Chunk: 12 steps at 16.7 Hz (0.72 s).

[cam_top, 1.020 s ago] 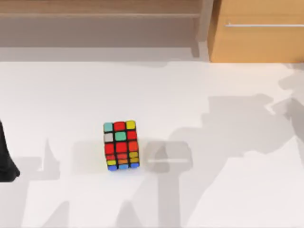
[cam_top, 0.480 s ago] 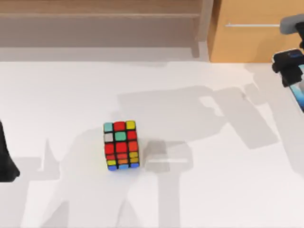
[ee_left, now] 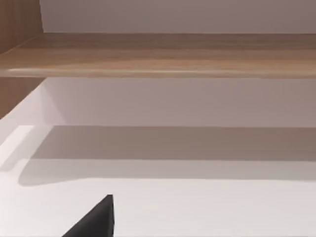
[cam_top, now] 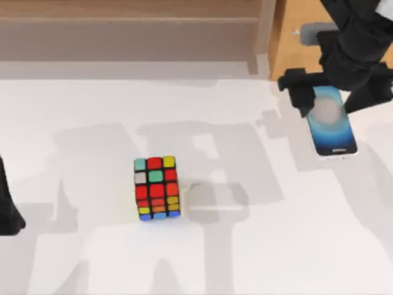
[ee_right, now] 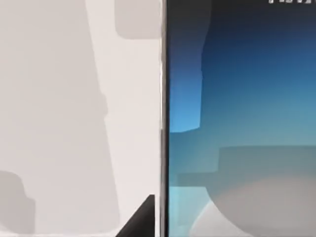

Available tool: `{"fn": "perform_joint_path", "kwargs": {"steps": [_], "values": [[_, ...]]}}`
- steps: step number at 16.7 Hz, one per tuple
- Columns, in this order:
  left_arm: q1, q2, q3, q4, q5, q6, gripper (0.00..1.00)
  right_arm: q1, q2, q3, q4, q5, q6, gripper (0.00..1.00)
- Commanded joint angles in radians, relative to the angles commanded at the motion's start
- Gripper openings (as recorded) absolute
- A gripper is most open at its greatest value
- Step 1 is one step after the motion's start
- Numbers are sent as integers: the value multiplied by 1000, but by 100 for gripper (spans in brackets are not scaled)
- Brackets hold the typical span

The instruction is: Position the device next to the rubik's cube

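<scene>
The rubik's cube (cam_top: 156, 188) stands on the white table left of centre, with red, teal and yellow stickers on top. The device (cam_top: 333, 127), a slim phone with a blue-to-grey screen, hangs at the back right, well away from the cube. My right gripper (cam_top: 331, 92) is shut on its far end, one black finger on each long edge. The right wrist view looks close onto the screen (ee_right: 239, 123) and the silver rim. My left arm (cam_top: 7, 209) is parked at the table's left edge.
A wooden shelf (cam_top: 129, 21) runs along the back, and a wooden cabinet (cam_top: 291, 61) with a metal handle stands at the back right. The white table (cam_top: 258, 246) stretches between the cube and the phone.
My right arm has come in from the right edge toward the left, carrying the phone further over the table. The cube and the left arm have not moved.
</scene>
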Motion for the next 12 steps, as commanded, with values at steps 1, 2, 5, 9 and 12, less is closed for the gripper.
{"fn": "perform_joint_path", "kwargs": {"steps": [1,2,5,9,12], "values": [[0,0,0,0,0,0,100,30,8,7,-9,-1,45,0],[0,0,0,0,0,0,100,60,16,12,-17,-2,89,0],[0,0,0,0,0,0,100,143,41,23,-38,-6,207,0],[0,0,0,0,0,0,100,235,76,29,-59,-10,331,0],[0,0,0,0,0,0,100,281,97,32,-69,-10,393,0]]}}
